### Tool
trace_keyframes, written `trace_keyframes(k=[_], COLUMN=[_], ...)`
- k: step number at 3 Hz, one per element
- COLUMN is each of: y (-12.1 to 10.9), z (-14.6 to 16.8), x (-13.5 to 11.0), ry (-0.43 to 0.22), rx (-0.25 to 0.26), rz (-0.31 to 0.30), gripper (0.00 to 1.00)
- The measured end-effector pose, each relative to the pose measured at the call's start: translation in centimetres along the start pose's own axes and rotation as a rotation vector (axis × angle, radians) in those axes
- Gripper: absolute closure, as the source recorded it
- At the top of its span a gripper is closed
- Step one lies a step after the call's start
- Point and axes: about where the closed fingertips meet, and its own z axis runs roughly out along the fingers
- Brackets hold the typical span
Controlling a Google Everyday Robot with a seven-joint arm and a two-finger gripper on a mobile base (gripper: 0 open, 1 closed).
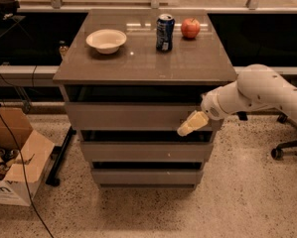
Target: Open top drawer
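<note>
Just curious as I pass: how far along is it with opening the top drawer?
Reaching is still under way: the open claw is near the lower right edge of the top drawer. Pulling has not begun; a dark strip shows above its front. All of the pull remains.
</note>
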Motion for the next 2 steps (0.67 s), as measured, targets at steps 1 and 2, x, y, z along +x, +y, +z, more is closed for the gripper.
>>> trace_keyframes(k=[1, 2], y=[-0.8, -0.5], z=[3.1, 4.8], x=[-0.4, 0.1], ry=[-0.013, 0.004], rx=[-0.047, -0.104], rz=[-0.002, -0.007], gripper=[0.0, 0.19])
